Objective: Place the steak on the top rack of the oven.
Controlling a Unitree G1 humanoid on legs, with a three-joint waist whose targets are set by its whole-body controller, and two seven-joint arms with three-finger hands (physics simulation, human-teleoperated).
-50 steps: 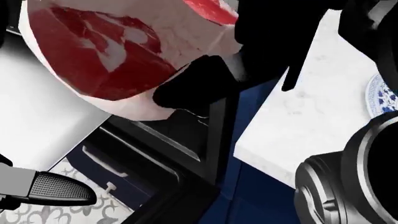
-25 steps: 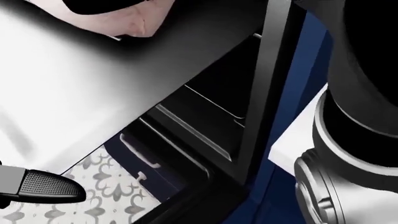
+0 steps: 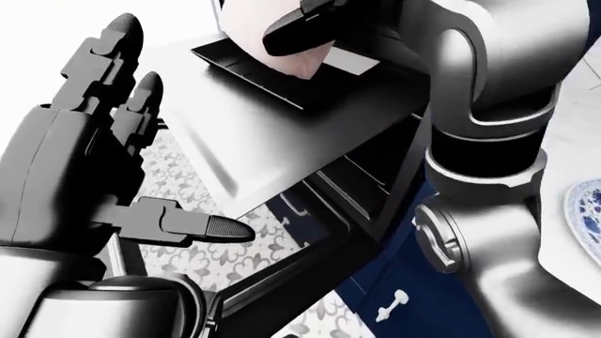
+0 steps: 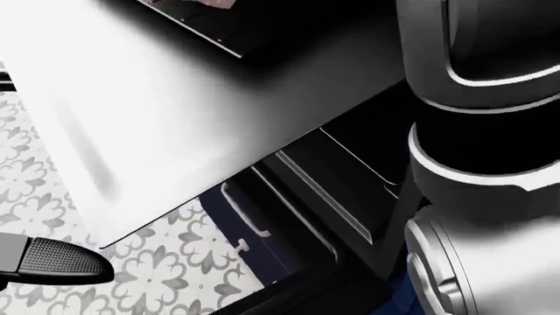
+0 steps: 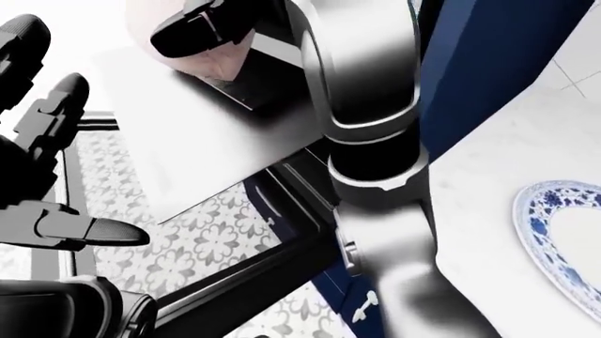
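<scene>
Right hand point(image 3: 299, 29) grips the steak point(image 3: 258, 39) at upper centre, above the open oven door point(image 3: 273, 134) (left hand point(image 3: 89, 162) spread, empty); I'd go lower, keeping it level.

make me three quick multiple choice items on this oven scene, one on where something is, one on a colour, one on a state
1. Where does the plate sit?
A. on the white counter at the right-eye view's right
B. on the open oven door
C. on the patterned floor

2. What colour are the cabinet fronts beside the oven?
A. red
B. dark blue
C. yellow

3. How is the left hand?
A. closed round the steak
B. gripping the oven door
C. open, holding nothing

Answers:
1. A, the plate rests on the marbled counter, well clear of the oven door.
2. B, the cabinet below the counter is dark blue.
3. C, its fingers are spread over the floor, while the right hand holds the steak above the door.
</scene>
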